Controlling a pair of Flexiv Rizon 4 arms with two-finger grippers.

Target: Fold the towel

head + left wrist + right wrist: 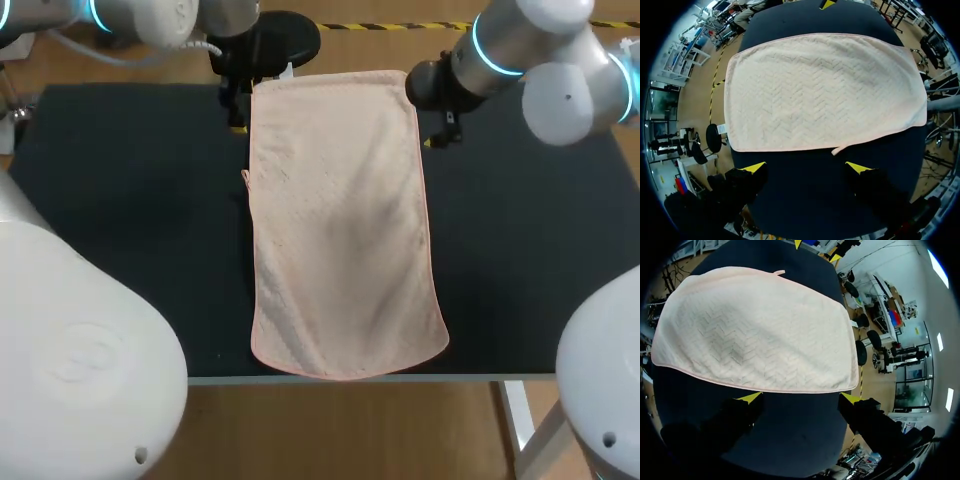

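Yellow-tipped, the left gripper (806,167) and right gripper (800,398) hung with fingers spread wide and empty over the dark table (120,200), one beside each long edge of the pink towel (340,220), which lay flat and unfolded down the table's middle.

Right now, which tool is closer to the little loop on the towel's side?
Left. The left tool is open, just off the towel edge that carries the loop. The right tool is across the towel, by the opposite edge.
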